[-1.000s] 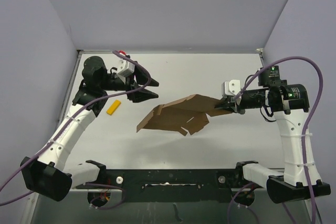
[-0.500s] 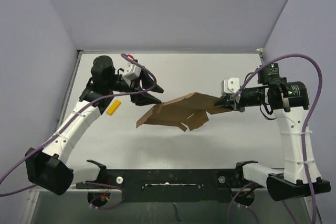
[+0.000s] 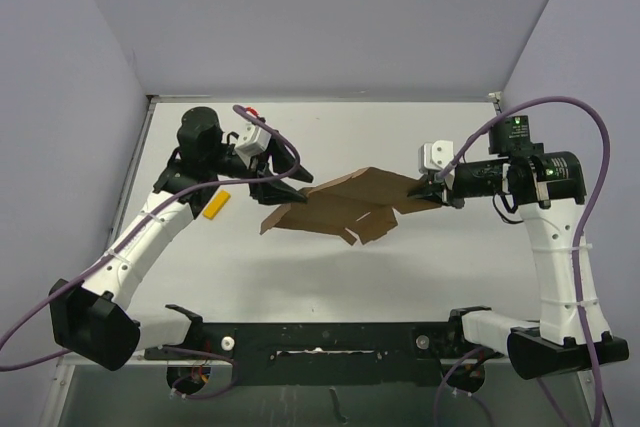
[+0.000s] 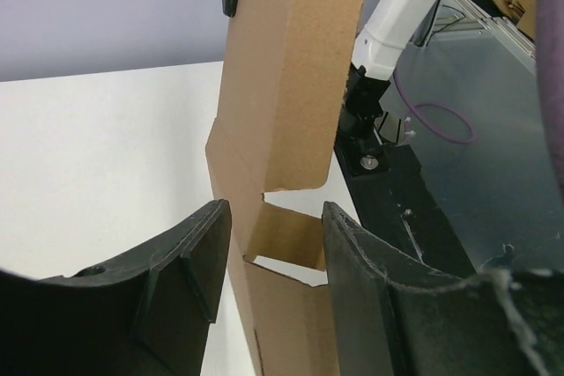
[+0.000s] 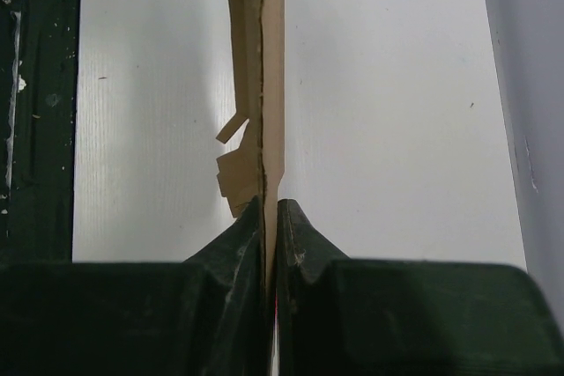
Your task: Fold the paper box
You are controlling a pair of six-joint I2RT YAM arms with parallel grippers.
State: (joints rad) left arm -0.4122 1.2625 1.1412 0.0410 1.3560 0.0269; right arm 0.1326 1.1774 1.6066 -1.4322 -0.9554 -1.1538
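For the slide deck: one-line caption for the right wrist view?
Right jaws clamped on the paper box, seen edge-on, tabs jutting to one side, white table behind.

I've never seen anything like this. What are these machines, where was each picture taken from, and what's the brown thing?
This is a robot: a left arm and a right arm bolted at the near edge of a white table, each ending in a two-finger gripper. The wide picture comes from a fixed camera above and behind them; the other two come from cameras on the wrists, looking past each arm's own black fingers. The brown thing is a flat cardboard box, not yet folded, held above the table. The right gripper is shut on its edge. The left gripper is open, the box's other end between its fingers; whether they touch it I cannot tell. A small yellow piece lies on the table.
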